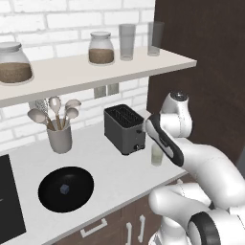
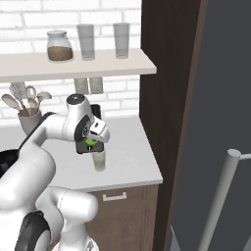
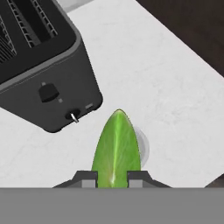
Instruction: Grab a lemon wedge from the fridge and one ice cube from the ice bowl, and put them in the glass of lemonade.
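Right base view showed the white arm bent forward over the pale counter (image 2: 132,157), its two-finger gripper (image 2: 91,143) pointing down and clamped on the small yellowish-green lemon wedge (image 2: 90,142). Directly beneath it stood the small clear tumbler of pale yellow-green lemonade (image 2: 99,160), with the wedge just above its mouth; whether they touched, I could not tell.

From the hand view, the wedge (image 3: 116,151) stood pinched between the two dark finger tips (image 3: 86,180), pointed end away from the hand, and the rim of the glass (image 3: 143,146) peeked out behind it. A dark grey two-slot toaster (image 3: 48,83) sat just beside the glass.

Over in the left base view, the arm's wrist covered the gripper, and the tumbler (image 1: 157,155) showed next to the toaster (image 1: 124,129). Further left lay the wide, shallow black bowl (image 1: 50,194) holding one tiny grey-blue ice cube (image 1: 63,190) near its middle. A grey crock (image 1: 60,139) held wooden spoons, and on the shelf stood a glass jar (image 1: 101,48) of brown grains and two tall clear grey glasses (image 1: 127,42). The matte grey fridge door (image 2: 230,88) stood at the right.
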You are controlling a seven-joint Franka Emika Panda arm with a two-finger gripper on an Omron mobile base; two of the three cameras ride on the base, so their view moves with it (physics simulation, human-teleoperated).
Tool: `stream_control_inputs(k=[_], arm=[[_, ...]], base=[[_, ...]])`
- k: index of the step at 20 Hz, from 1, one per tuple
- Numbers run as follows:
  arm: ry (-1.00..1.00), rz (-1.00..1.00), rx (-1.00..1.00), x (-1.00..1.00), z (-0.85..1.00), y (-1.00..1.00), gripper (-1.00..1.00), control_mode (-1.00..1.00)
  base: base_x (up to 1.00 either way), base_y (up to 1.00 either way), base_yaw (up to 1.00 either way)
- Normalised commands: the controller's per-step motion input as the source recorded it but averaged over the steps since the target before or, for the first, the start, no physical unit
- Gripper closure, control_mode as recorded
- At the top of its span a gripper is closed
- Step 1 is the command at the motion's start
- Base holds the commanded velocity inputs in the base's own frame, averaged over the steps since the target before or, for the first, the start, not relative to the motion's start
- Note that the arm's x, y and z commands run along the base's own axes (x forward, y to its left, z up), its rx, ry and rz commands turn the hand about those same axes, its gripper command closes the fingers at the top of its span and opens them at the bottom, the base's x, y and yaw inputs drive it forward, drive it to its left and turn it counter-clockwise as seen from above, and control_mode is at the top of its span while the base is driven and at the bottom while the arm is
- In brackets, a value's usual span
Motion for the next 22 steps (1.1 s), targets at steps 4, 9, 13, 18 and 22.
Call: stream_control_inputs(k=[4, 9, 13, 18, 22], arm=[[0.00, 0.00, 0.00, 0.01, -0.40, -0.01, 1.00, -1.00], [0.00, 0.00, 0.00, 0.13, -0.23, 0.00, 1.00, -1.00], [0.00, 0.00, 0.00, 0.31, 0.00, 0.00, 1.00, -1.00], [-0.02, 0.00, 0.00, 0.00, -0.10, 0.00, 1.00, -1.00], [-0.02, 0.00, 0.00, 0.00, -0.14, -0.10, 1.00, -1.00]], base=[[0.00, 0.00, 0.00], [0.00, 0.00, 0.00], [0.00, 0.00, 0.00], [0.00, 0.00, 0.00], [0.00, 0.00, 0.00]])
